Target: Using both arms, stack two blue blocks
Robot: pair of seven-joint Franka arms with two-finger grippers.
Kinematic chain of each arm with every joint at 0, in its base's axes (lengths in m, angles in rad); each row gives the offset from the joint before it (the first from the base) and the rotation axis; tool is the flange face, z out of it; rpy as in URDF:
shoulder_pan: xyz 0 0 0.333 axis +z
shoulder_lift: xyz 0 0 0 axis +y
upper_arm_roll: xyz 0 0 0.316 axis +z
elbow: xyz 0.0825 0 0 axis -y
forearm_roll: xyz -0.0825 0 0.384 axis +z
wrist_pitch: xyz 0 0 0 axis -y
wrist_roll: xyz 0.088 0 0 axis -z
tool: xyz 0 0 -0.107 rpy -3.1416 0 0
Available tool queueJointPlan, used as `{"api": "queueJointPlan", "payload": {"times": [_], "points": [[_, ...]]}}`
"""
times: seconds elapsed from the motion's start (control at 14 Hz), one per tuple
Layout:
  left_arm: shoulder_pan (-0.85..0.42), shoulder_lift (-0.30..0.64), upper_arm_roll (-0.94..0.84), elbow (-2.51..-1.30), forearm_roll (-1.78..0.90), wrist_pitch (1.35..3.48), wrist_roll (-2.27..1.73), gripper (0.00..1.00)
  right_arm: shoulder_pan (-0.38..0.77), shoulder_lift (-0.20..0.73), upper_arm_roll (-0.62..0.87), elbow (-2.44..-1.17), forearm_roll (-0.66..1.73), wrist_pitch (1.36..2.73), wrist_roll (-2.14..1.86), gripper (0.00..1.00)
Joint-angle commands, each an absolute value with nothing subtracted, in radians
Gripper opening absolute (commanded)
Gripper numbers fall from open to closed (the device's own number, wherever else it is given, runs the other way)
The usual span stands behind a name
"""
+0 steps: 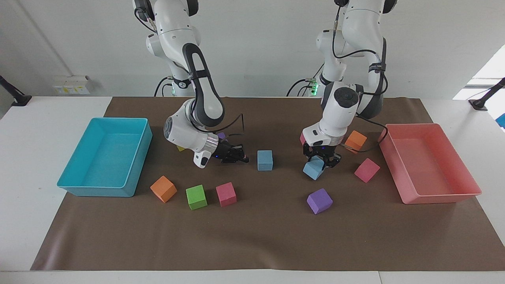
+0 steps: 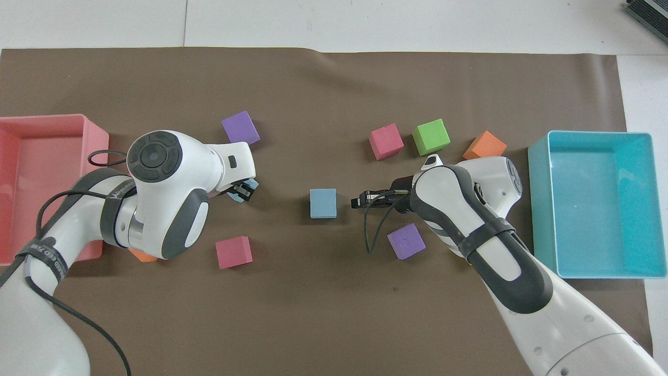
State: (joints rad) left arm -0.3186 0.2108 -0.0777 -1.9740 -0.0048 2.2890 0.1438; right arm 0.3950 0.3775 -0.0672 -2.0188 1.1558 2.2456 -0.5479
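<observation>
Two blue blocks noted: left tool (image 1: 320, 161) pinches one blue block (image 1: 313, 169), tilted, over the brown mat (image 1: 252, 236); second blue block (image 1: 264, 160) rests mid-mat just beside right tool (image 1: 241, 158), fingertips pressed together.

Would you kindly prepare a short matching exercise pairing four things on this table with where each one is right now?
Things:
1. blue block
2. second blue block
3. green cube
4. right gripper

Places:
A. between an orange cube and a pink cube
B. low beside the free blue block, shut on nothing
C. gripped by the left gripper
D. alone on the mat, mid-table

Pairs: 1-C, 2-D, 3-A, 4-B
</observation>
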Motion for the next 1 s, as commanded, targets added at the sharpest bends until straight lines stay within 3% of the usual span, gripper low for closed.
{"api": "queueJointPlan", "payload": {"times": [0.0, 0.64, 0.78, 0.93], "points": [[-0.370, 0.196, -0.066, -1.899, 0.009, 2.186, -0.015, 0.00, 0.400, 0.379, -0.064, -2.028, 1.192, 2.272, -0.580, 0.00], [-0.547, 0.216, -0.067, -1.790, 0.012, 2.140, -0.575, 0.00, 0.400, 0.379, -0.064, -2.026, 1.193, 2.272, -0.580, 0.00], [-0.595, 0.282, -0.066, -1.735, 0.012, 2.140, -0.653, 0.00, 0.400, 0.379, -0.066, -2.026, 1.193, 2.272, -0.580, 0.00], [-0.597, 0.285, -0.066, -1.717, 0.011, 2.116, -0.661, 0.00, 0.400, 0.379, -0.066, -2.028, 1.193, 2.272, -0.580, 0.00]]}}
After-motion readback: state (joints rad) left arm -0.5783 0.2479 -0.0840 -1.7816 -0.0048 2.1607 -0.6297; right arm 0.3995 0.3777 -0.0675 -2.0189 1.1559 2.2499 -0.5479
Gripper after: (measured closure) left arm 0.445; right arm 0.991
